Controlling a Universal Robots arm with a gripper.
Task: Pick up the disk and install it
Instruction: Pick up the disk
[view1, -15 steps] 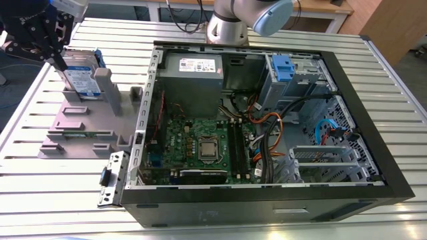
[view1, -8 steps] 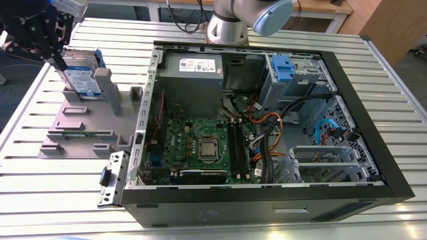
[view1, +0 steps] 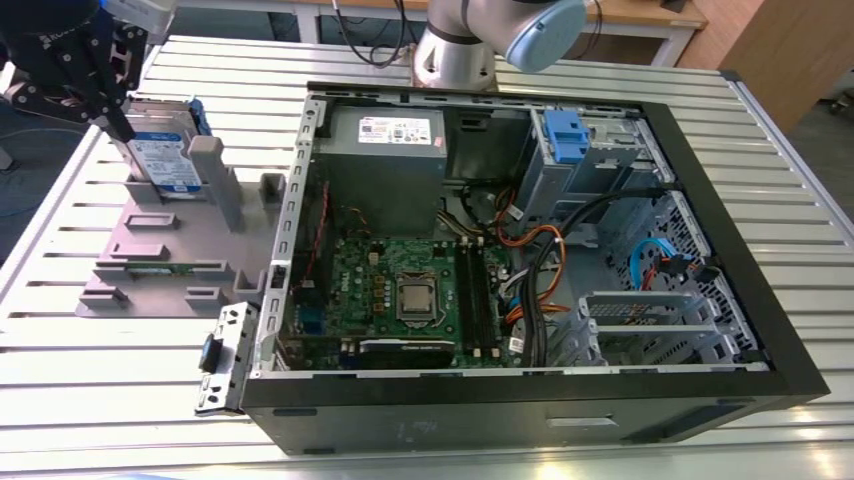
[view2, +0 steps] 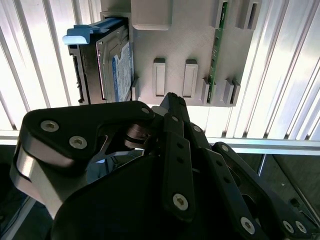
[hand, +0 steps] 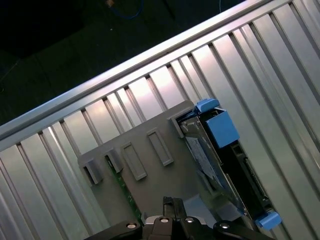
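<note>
The disk (view1: 167, 158) stands on edge in the grey plastic stand (view1: 147, 240), at the exterior view's left; it is silver with a white-and-blue label and a blue bracket. In both wrist views the disk (view2: 107, 65) (hand: 220, 165) sits at one end of the stand (view2: 190, 40) (hand: 150, 170). My black gripper (view1: 123, 125) hangs just above and beside the disk's top edge. Its fingers meet in one narrow tip (view2: 172, 97) (hand: 168, 202), shut with nothing between them. That tip is over the stand, apart from the disk.
An open computer case (view1: 747, 300) lies on the slatted metal table (view1: 107, 400), with a grey power-supply box (view1: 387, 150), a motherboard (view1: 400, 290) and a blue-clipped drive bay (view1: 567, 135) inside. A green memory strip (view1: 167, 268) lies in the stand. The arm's base (view1: 461, 50) stands behind the case.
</note>
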